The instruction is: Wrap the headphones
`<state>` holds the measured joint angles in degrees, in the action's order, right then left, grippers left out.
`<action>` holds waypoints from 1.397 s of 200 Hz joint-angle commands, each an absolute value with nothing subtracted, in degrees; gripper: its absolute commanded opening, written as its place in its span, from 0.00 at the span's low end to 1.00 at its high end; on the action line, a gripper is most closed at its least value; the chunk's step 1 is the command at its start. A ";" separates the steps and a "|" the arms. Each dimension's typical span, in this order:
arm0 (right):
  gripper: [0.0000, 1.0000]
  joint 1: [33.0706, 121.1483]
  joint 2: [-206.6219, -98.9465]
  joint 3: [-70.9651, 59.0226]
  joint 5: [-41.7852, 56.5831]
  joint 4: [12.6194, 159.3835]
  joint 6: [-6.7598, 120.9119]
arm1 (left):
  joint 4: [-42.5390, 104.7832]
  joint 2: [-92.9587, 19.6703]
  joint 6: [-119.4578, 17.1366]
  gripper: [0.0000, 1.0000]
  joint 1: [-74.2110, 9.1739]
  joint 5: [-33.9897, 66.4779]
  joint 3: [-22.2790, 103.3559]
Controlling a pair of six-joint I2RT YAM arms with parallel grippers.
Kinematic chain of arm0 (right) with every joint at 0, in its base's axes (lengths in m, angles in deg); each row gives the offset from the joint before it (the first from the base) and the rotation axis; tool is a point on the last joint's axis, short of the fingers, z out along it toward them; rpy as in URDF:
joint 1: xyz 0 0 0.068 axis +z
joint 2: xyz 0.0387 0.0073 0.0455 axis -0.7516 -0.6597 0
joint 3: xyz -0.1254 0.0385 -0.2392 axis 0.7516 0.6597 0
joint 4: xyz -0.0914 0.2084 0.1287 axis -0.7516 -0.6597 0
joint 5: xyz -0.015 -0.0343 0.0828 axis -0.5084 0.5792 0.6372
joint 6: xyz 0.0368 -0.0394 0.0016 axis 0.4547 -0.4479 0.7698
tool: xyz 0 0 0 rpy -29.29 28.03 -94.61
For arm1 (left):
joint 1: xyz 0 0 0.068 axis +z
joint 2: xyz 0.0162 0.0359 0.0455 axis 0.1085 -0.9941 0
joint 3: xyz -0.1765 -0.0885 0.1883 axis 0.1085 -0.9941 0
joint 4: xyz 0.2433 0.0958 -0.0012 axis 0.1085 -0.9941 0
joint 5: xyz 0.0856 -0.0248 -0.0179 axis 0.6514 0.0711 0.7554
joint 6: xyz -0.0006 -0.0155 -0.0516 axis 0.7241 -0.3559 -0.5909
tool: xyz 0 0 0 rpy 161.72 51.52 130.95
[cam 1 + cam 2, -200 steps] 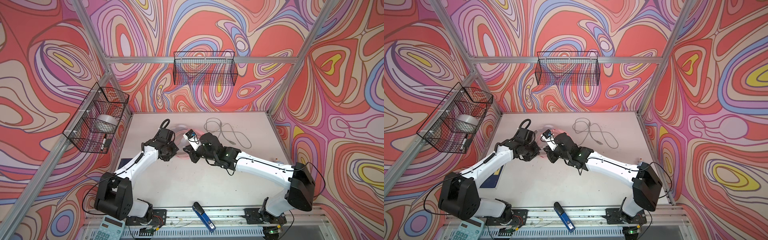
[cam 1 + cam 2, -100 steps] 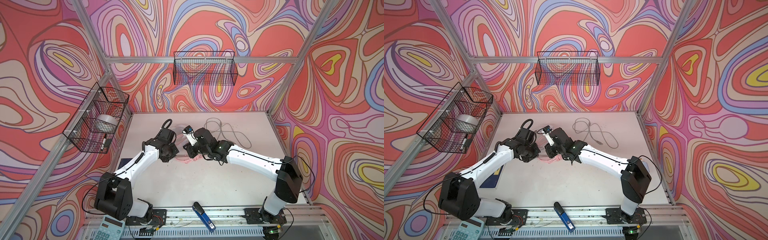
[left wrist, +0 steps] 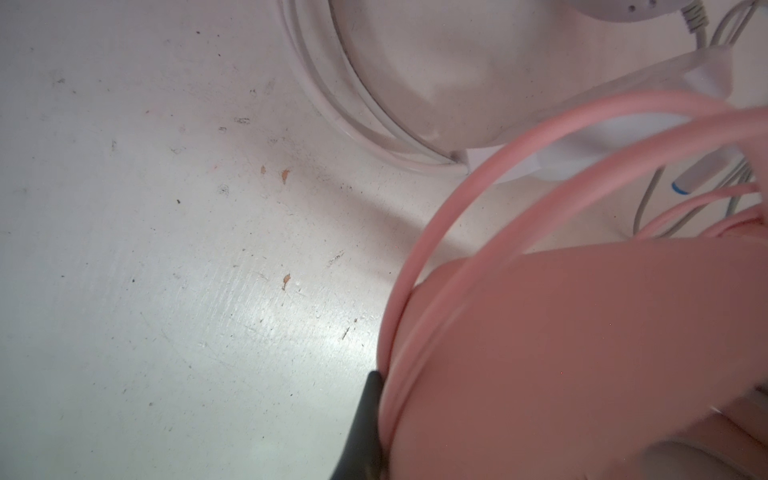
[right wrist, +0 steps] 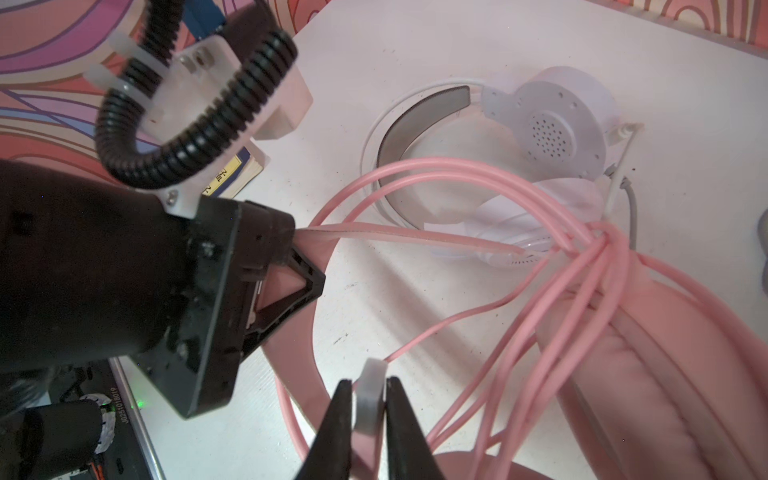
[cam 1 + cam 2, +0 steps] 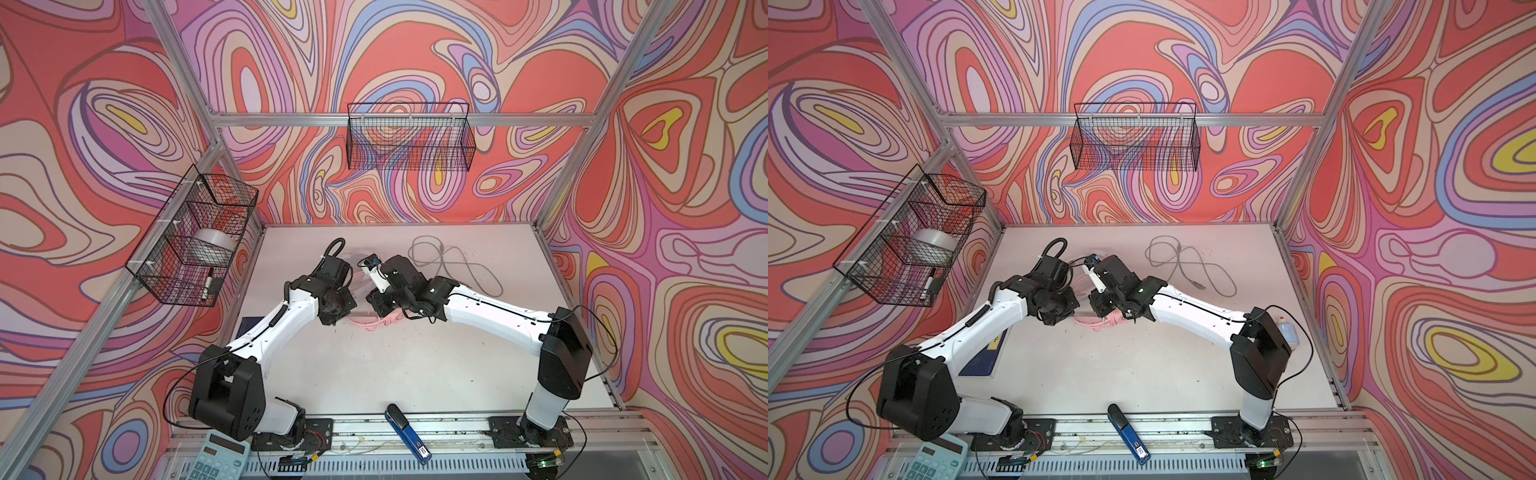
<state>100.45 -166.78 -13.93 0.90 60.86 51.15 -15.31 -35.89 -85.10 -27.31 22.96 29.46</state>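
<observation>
White table point(image 5: 374, 374); pink cable point(image 4: 457, 174) looped round pink headset point(image 4: 644, 374), clamped by left gripper point(image 4: 291, 266); right gripper point(image 4: 368, 380) pinches its pale end point(image 4: 372, 370); grey cable point(image 5: 453, 257) of white headset point(image 4: 557, 124) lies loose.

In both top views the printed walls point(image 5: 415, 54) swirl in coral red, pink, lilac, blue, cream and yellow bands outlined in dark lines, behind two black wire-mesh baskets point(image 5: 409, 137) and a white, dark-speckled tabletop point(image 5: 374, 365) with a thin grey cable point(image 5: 446, 253) at upper centre. The padded over-ear pink headset point(image 4: 665, 374) and its looped pink cable point(image 4: 457, 178) share one uniform pink beside a small whitish-grey block point(image 4: 370, 395), while the round-cupped white headset point(image 4: 561, 120) has a grey inner band and a dotted grille. At the lower edge lie a blue-and-black bar-shaped tool point(image 5: 405, 426) and a pale teal calculator point(image 5: 218, 457).
</observation>
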 commanded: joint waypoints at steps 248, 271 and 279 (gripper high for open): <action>0.42 98.85 -136.72 4.79 -3.36 46.54 40.39 | -11.51 -40.33 -85.51 0.00 -28.05 21.65 30.98; 0.43 98.90 -135.74 8.32 -4.19 44.41 45.80 | -11.41 -40.35 -85.71 0.00 -28.02 21.75 30.69; 0.43 98.91 -135.80 9.53 -3.91 43.91 47.88 | -11.44 -40.27 -85.71 0.00 -27.99 21.79 30.74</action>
<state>99.03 -136.01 6.20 -2.05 48.64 42.12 -14.33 -40.54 -84.29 -27.68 22.72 29.64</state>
